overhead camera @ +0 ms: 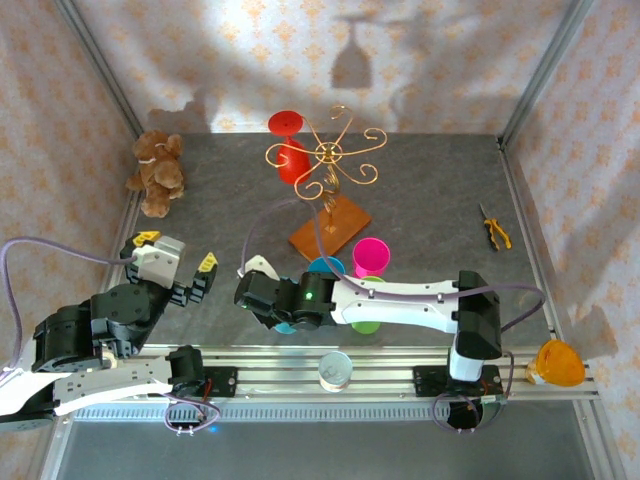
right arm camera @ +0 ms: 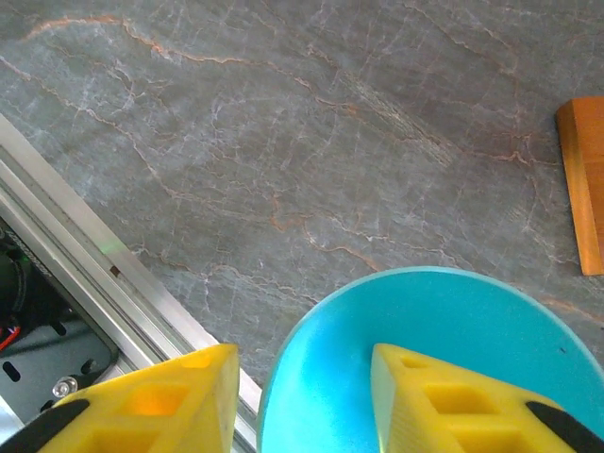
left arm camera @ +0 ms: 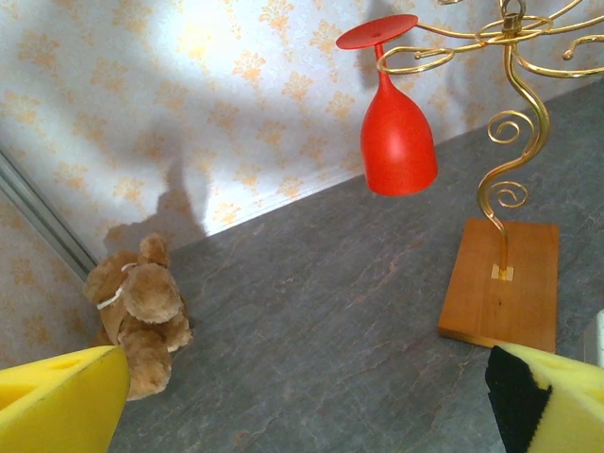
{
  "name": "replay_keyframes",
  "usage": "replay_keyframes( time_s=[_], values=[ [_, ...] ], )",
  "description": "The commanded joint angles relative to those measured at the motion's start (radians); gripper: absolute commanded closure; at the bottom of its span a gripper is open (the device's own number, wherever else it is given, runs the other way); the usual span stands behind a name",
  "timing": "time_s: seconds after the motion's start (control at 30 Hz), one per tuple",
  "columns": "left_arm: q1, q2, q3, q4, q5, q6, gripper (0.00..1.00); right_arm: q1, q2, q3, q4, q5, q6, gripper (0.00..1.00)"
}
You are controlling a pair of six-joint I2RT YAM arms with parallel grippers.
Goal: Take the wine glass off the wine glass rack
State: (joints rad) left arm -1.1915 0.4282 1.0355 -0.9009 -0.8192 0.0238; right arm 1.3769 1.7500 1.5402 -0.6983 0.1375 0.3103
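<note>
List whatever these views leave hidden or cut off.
Top view: blue cup and green cup, mostly under the right arm.
Left wrist view: wine glass rack, arms cut by top and right edges.
Right wrist view: blue cup's body, behind right gripper and bottom edge.

Lab cell: aluminium frame [overhead camera: 544, 70], wallpaper panels [overhead camera: 250, 50]

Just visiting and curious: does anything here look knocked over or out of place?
An orange cup seems tipped on its side at the near right corner, by the rail. A teddy bear lies in the far left corner. The red wine glass hangs upside down on its rack, which is normal.
</note>
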Motion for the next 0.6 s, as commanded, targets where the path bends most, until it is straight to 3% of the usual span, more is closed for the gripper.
replay_keyframes(
  time_s=[0.0, 0.43, 0.57],
  values=[
    [0.0, 0.015, 0.009, 0.025, -0.002, -0.009, 0.01, 0.007, -0.069, 0.033, -0.035, 0.059, -0.011, 0.57],
    [0.008, 0.114, 0.032, 0.148, -0.001, -0.015, 0.01, 0.01, -0.302, -0.001, -0.088, 0.072, 0.044, 0.56],
    [0.113, 0.183, 0.059, 0.19, 0.095, -0.028, 0.01, 0.01, -0.367, -0.007, -0.108, 0.104, 0.046, 0.56]
  ],
)
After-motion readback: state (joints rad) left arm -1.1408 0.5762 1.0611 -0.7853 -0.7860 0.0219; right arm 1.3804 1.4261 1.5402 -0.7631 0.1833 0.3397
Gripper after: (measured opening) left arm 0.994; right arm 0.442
